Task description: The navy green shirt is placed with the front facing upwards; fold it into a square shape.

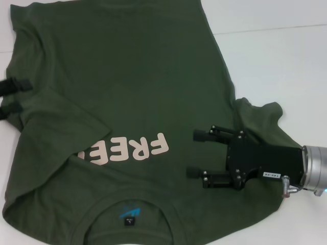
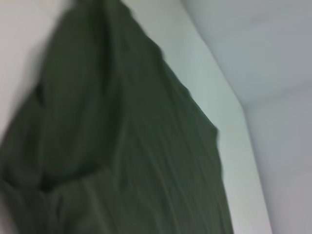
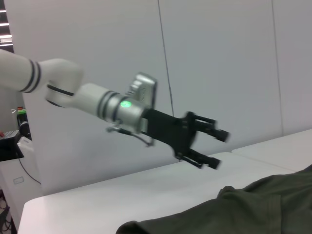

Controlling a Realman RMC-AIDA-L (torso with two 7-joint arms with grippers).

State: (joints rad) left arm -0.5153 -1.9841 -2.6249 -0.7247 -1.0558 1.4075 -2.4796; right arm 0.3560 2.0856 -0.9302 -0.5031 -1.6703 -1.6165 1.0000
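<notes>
Head view: the navy green shirt lies spread on the white table, front upward, its collar at the near edge and the hem at the far edge. The pale pink "FREE" lettering reads upside down from this camera, and a small blue neck logo sits inside the collar. One sleeve, on the robot's left, is folded inward over the chest and covers the end of the lettering.

The right gripper hovers over the shirt's chest area, its two black fingers spread wide apart and holding nothing. The lettering lies just beyond its fingertips toward the left; the collar is on its near side. The other sleeve lies bunched beside and partly under the gripper's black body.

The left gripper shows only as two black finger ends at the shirt's left edge, apart from one another, with no cloth visibly held between them. In the right wrist view it appears raised above the table with jaws parted and empty, the shirt lying below it.

Left wrist view: only draped green cloth against the table is seen.
</notes>
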